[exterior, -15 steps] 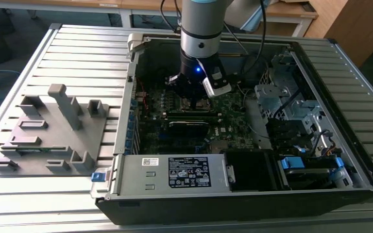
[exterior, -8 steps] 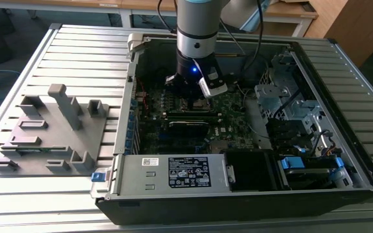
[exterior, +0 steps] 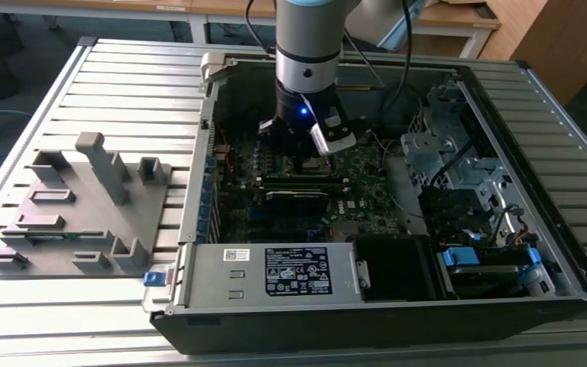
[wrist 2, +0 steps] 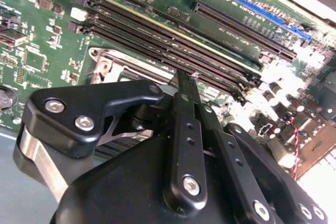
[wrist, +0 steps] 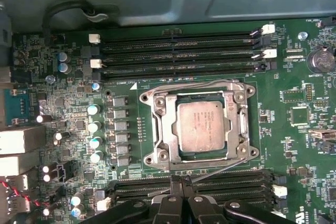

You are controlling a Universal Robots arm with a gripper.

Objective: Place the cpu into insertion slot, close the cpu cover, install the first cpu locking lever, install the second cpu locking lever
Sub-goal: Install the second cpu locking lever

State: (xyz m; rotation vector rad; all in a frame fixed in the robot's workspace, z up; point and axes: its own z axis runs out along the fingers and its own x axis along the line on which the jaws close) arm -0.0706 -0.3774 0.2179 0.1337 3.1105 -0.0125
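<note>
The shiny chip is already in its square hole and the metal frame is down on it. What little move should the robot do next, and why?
Probably nudge the thin locking lever down toward its catch. In the first wrist view the cpu sits in the insertion slot with the cpu cover lying flat around it, and the gripper is right at that loose lever.
</note>
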